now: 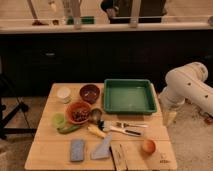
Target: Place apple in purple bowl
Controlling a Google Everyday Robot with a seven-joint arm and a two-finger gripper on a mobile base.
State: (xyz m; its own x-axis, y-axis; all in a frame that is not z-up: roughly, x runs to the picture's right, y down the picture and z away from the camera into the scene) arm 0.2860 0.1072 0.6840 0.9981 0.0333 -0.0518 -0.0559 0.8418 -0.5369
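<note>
The apple [148,146], a small round orange-yellow fruit, sits on the wooden table [50,159] near its front right corner. The purple bowl [90,93], dark maroon with a dark inside, stands at the back of the table, left of the middle. My white arm [189,84] comes in from the right. The gripper [170,118] hangs beside the table's right edge, just right of the green tray, well behind the apple and far right of the purple bowl.
A green tray [129,96] stands at the back right. An orange bowl [78,112] and a white cup [63,94] stand near the purple bowl. A yellow banana-like item [96,131], utensils [126,129], a grey sponge [77,150] and a spatula [102,150] lie in front.
</note>
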